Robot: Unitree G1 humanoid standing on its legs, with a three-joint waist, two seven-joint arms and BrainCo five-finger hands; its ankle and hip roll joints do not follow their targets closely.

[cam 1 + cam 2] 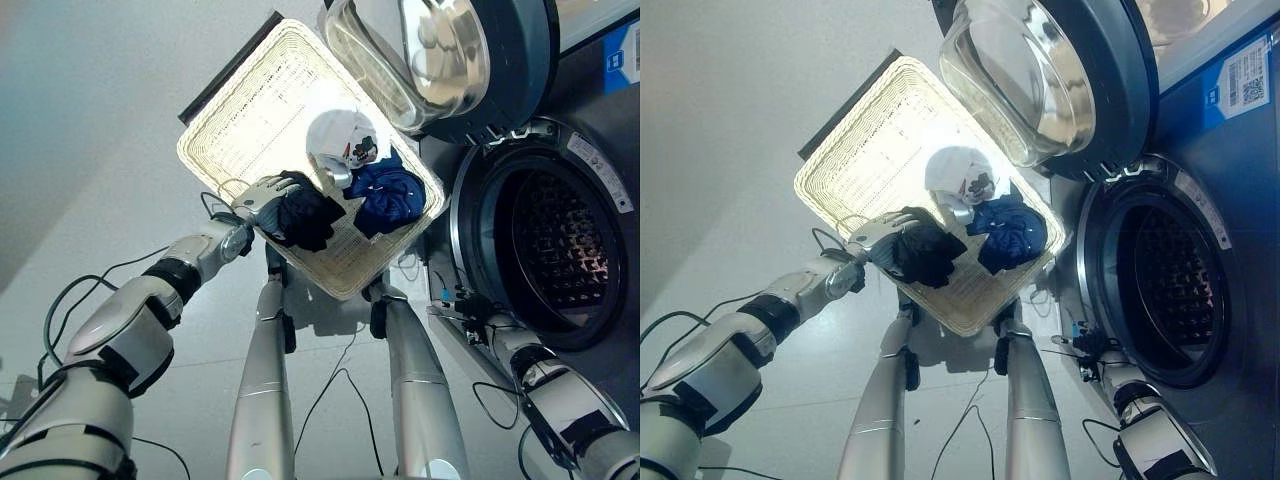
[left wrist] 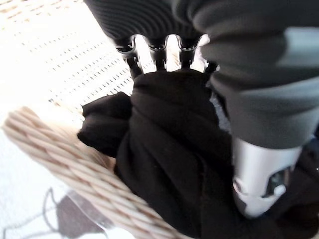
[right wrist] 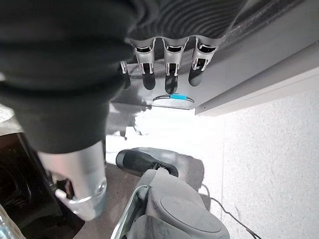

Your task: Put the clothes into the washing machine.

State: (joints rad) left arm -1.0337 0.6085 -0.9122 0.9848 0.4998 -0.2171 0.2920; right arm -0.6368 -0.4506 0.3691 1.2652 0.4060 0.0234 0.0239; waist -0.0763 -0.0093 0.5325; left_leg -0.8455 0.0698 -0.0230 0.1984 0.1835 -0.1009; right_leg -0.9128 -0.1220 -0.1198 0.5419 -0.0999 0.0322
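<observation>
Standing open on the right, washing machine [image 1: 560,250] ready for loading | wicker basket [image 1: 250,110] left of it holds clothes | left hand [image 1: 262,195] open on black garment [image 1: 300,218] for lifting | right hand [image 3: 75,164] idle, fingers relaxed

Both head eyes look down, sharing the wicker basket [image 1: 250,110] and washing machine drum [image 1: 1165,290]; each wrist camera looks very closely along its own hand.
</observation>
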